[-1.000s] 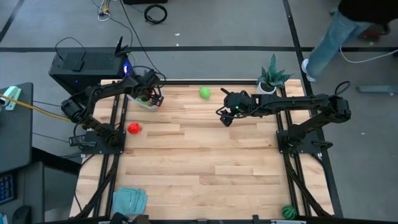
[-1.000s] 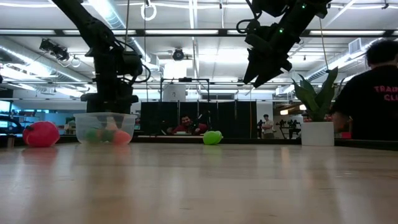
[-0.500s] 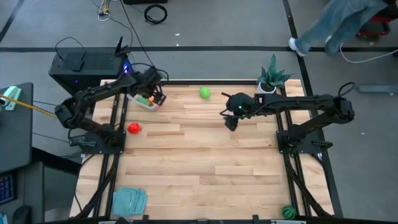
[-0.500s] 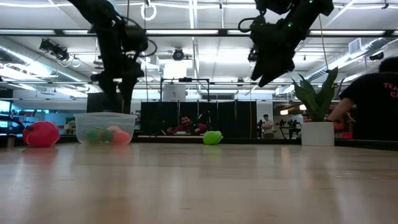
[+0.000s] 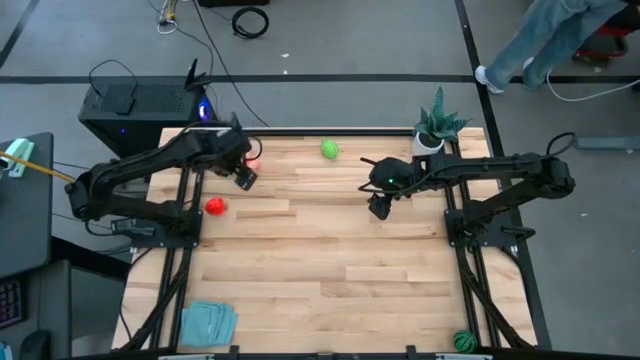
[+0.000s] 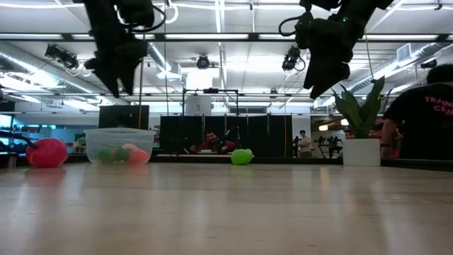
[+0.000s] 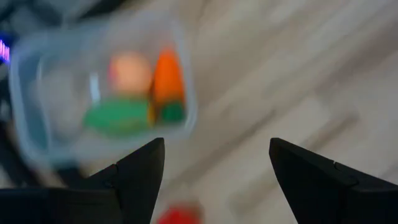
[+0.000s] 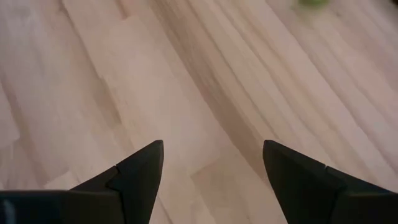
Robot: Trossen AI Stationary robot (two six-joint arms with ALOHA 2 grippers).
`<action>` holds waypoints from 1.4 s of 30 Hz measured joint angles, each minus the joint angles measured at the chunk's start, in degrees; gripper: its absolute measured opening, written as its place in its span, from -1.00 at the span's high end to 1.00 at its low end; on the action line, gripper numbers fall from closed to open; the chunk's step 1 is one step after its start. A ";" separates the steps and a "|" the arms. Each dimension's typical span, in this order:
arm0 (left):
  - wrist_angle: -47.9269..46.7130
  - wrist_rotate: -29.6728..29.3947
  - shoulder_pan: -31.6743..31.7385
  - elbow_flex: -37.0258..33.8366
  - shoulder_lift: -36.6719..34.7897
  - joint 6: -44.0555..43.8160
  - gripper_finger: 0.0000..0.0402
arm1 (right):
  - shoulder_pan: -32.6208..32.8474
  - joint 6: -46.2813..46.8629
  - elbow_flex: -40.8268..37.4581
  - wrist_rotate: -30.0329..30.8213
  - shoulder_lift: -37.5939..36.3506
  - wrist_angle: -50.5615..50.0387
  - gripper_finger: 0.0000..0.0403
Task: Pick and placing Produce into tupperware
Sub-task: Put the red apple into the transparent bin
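Note:
The clear tupperware (image 6: 119,145) stands at the table's far left; the left wrist view shows an orange carrot (image 7: 168,84), a green oblong (image 7: 118,118) and a pale ball (image 7: 129,71) lying in it (image 7: 37,106). My left gripper (image 5: 244,176) (image 6: 117,81) hangs open well above it, slightly to its near side, holding nothing. A red piece (image 5: 214,206) (image 6: 47,152) lies on the table near the tub. A light green ball (image 5: 329,149) (image 6: 242,156) rests at the far middle. My right gripper (image 5: 378,207) (image 6: 322,85) hangs open over bare wood. A dark green striped ball (image 5: 463,340) lies at the near right edge.
A spiky potted plant (image 5: 435,128) (image 6: 361,134) stands at the far right corner. A pale-blue cloth (image 5: 208,322) lies at the near left corner. A person (image 6: 425,106) is beyond the table's right side. The table's middle is bare wood (image 5: 330,260).
My left gripper has risen from the tupperware's mouth and drawn back toward the table's near edge, staying open and empty. My right gripper has shifted a little toward the near edge and right. The produce in the tub has stayed put.

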 joint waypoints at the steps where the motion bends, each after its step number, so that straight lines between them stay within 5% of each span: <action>1: -2.08 0.00 -0.48 -0.04 -0.36 -1.58 -0.47 | -0.02 0.00 -0.01 0.67 0.00 0.02 -0.39; 8: -9.88 0.00 -3.86 -3.23 -0.94 -12.81 -0.47 | -0.02 0.00 0.01 3.39 0.00 0.15 -0.39; 21: -8.84 0.75 -5.09 -14.60 -0.75 -25.33 -0.47 | -0.04 -0.44 0.01 3.44 0.02 2.23 -0.39; 42: -4.75 3.47 -3.99 -22.02 -0.72 -32.13 -0.47 | -0.04 -5.99 0.05 3.44 0.07 4.72 -0.39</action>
